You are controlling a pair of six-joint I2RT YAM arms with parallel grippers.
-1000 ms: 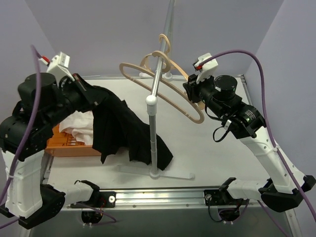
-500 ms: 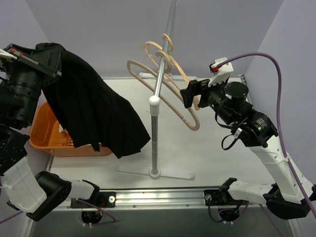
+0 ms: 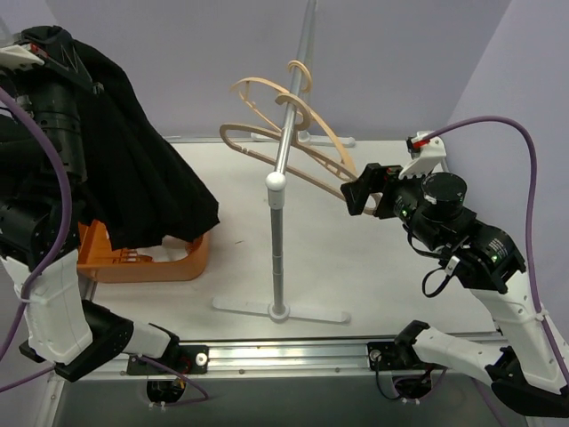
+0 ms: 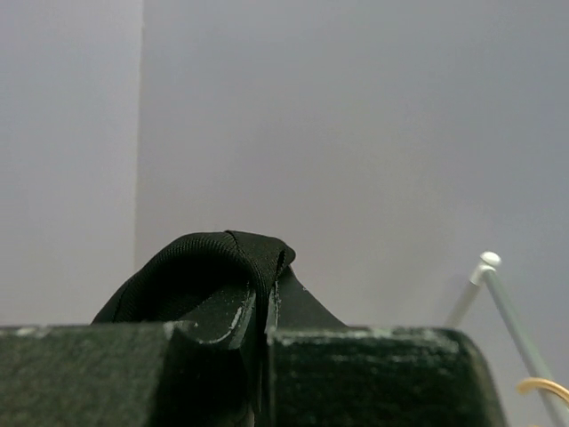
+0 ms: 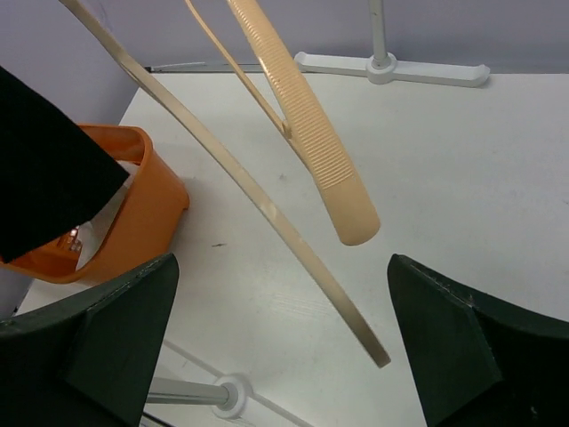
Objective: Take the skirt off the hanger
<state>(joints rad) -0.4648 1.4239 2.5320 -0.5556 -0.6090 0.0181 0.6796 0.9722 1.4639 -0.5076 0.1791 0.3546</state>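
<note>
Left pincer [image 4: 262, 311] clamping skirt [image 3: 142, 178] — held high, right pincer [image 5: 280, 267] wide beside hanger [image 5: 302, 116]

A black fabric skirt [image 3: 133, 169] hides the back of the orange plastic basket [image 3: 178, 265] and its contents; the silver metal pole [image 3: 305, 44] runs off the top edge.

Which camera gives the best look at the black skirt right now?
The top view: the skirt hangs nearly full length, held above the orange basket. The left wrist view shows only a fold pinched in the left hand; the right wrist view catches just one corner at its left edge.
</note>
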